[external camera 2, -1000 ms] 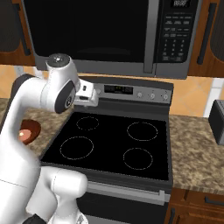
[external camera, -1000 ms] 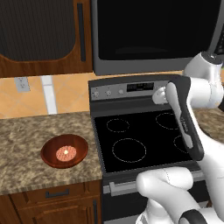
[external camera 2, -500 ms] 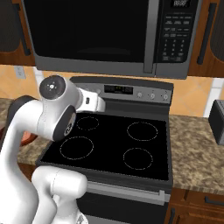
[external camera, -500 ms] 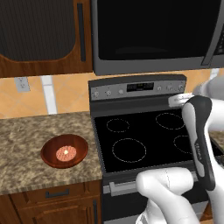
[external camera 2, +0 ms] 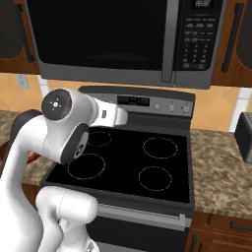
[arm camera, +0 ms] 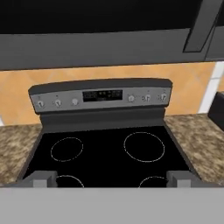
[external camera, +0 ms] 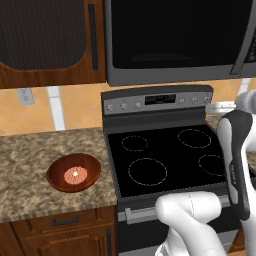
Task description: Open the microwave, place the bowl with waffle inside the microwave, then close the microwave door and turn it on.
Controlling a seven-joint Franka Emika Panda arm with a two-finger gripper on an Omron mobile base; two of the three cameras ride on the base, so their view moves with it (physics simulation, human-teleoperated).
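Your gripper has its jaws spread wide and empty, low in the hand view over the stove. Above it, across the top of the frame, the microwave sits with the microwave door shut. The bowl holding the waffle waits at lower left on the counter. By my reading, nothing is done yet: you still have opening, loading, closing and starting ahead.

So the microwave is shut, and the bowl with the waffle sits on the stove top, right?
Not quite. The microwave is shut, but the bowl with the waffle sits on the granite counter left of the stove, not on it. The left base view shows this.
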